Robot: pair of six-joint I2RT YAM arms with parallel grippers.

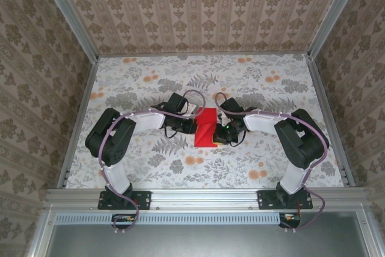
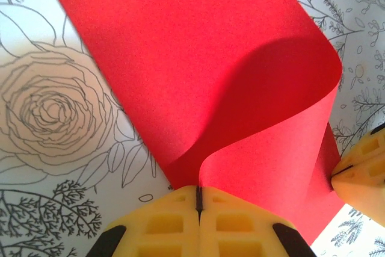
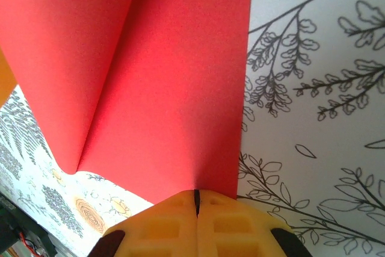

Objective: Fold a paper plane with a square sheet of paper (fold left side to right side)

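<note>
Yellow fingers (image 2: 168, 224) of the left hand (image 2: 198, 200) sit right up close in the left wrist view. They are shut tight, with the edge of the red sheet of paper (image 2: 198, 58) pinched between them. From that pinch the paper bends up and over in a big soft curl, and its far part lies flat on the worktop (image 2: 54, 112). The right hand (image 3: 196, 200) is clenched too and grips another edge of the same sheet. There the paper spreads away from the fingers like a fan, with a rounded fold low on its left side. In the left wrist view, one of the right hand's fingers (image 2: 364, 167) pokes in at the right edge, touching the side of the paper. From above, the red paper (image 1: 206, 130) is in the middle of the worktop, right between the two hands, and part of it is lifted and doubled over. The left arm (image 1: 114, 142) reaches in from one side and the right arm (image 1: 301, 139) from the other. Both are black and white, with purple cables along them. Grey leaves and orange flowers (image 1: 192, 161) are printed all over the worktop. A metal rail (image 1: 198, 195) runs along its near edge, and patterned walls (image 1: 198, 10) stand around it.
</note>
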